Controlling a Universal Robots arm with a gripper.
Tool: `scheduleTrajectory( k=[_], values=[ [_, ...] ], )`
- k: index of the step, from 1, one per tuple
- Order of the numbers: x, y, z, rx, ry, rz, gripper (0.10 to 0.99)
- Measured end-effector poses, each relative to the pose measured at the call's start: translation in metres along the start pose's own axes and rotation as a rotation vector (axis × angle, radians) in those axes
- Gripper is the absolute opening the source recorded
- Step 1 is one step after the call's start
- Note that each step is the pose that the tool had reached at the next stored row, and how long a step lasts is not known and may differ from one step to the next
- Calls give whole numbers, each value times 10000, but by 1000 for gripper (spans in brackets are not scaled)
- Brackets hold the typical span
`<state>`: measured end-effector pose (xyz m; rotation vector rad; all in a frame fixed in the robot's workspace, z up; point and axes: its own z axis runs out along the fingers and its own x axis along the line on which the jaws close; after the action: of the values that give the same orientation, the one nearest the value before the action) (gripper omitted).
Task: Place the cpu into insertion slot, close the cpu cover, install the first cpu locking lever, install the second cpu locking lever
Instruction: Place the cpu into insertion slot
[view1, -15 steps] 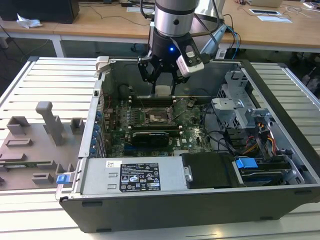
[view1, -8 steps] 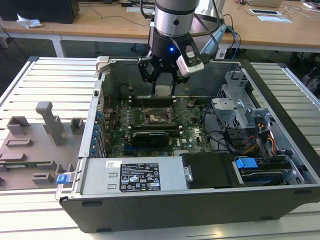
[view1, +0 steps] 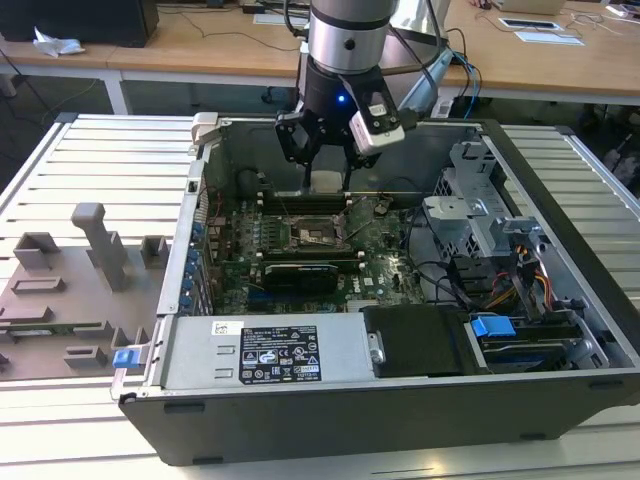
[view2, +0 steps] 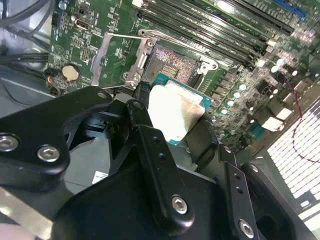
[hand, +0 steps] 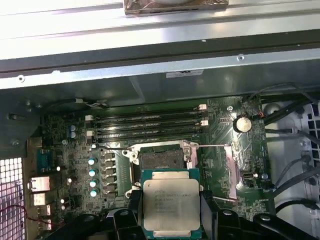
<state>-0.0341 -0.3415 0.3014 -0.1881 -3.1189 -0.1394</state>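
The insertion slot (hand: 161, 161) lies bare; the cpu (hand: 171, 204), pinched by its edges in the end effector (view1: 324, 172), hangs near it, not yet seated. Square the chip to the dark rim, lower it flat, and stay clear of the cpu cover (hand: 226, 172), swung open alongside.

Overhead room light is falling evenly across the exterior view. The slatted table (view1: 90, 160) is reflecting it brightly, while the case interior (view1: 250, 160) beneath the gripper (view1: 325, 165) is sitting in shade. A blue indicator (view1: 342, 98) is glowing just above the gripper.

In the first wrist view, the table beyond the case wall (hand: 160, 30) is washing out to white. The motherboard (hand: 225, 150) below it is showing dim.

In the second wrist view, the cpu (view2: 175, 112) in the gripper's grasp is throwing strong glare off its metal top. The perforated panel (view2: 300, 145) beyond the gripper is blowing out. The gripper's black body nearest the lens is rendering soft and underexposed.
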Motion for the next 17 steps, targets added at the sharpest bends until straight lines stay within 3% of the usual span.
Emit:
scheduleTrajectory(
  k=[1, 6, 17],
  values=[
    [0, 0, 0, -8, -40, 461, 545],
    [0, 0, 2, -35, -156, 1768, 545],
    [0, -1, 4, -59, -272, 3074, 545]
  ],
)
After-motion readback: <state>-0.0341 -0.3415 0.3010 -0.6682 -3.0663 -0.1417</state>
